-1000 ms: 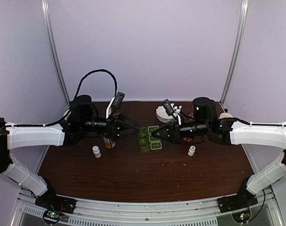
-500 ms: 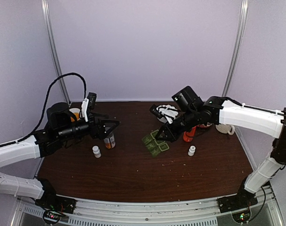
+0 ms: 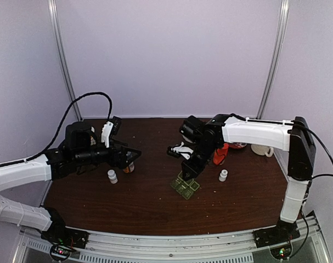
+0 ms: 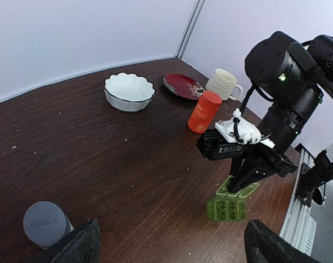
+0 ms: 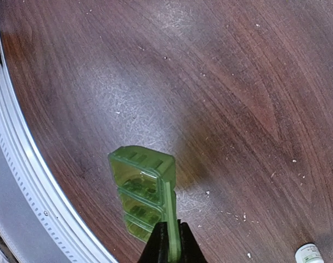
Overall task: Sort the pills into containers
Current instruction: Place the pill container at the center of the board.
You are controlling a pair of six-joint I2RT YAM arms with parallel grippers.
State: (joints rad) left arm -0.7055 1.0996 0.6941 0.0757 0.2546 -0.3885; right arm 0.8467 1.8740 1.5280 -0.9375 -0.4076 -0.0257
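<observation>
The green pill box [image 5: 144, 186] has its three cells open and hangs tilted from one lid. My right gripper [image 5: 170, 247] is shut on that lid's edge. From above, the right gripper [image 3: 188, 171] points down at the pill box [image 3: 185, 187] in the middle of the table. In the left wrist view the box [image 4: 226, 208] shows under the right gripper [image 4: 247, 179]. Tiny whitish specks, perhaps pills [image 5: 207, 193], dot the wood. My left gripper [image 3: 132, 155] stands open and empty, well left of the box, its fingertips [image 4: 73, 249] far apart.
A grey-capped orange bottle [image 3: 128, 166] sits by the left gripper. Small white bottles [image 3: 112, 176] [image 3: 223, 175] flank the box. A red canister [image 4: 203, 112], white bowl [image 4: 129, 92], red plate [image 4: 182, 86] and mug [image 4: 224, 85] stand behind. The metal rail [image 5: 12, 164] edges the table.
The right gripper has carried the pill box from beside the left gripper toward the table's front and tipped it. The left arm has drawn back to the left.
</observation>
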